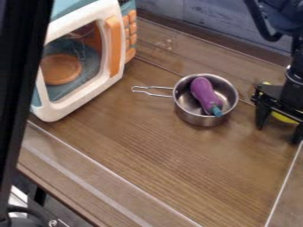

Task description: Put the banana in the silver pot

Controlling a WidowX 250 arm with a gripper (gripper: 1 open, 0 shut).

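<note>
The banana lies on the wooden table at the right edge. Only thin yellow slivers of it show between the black fingers. My gripper points straight down over it, open, with its fingers standing on either side of the banana. The silver pot sits just left of the gripper, its wire handle pointing left. A purple eggplant with a green stem lies inside the pot.
A teal and cream toy microwave stands at the back left with its door closed and an orange item inside. A dark out-of-focus bar hides the left edge. The table's right edge runs close beside the gripper.
</note>
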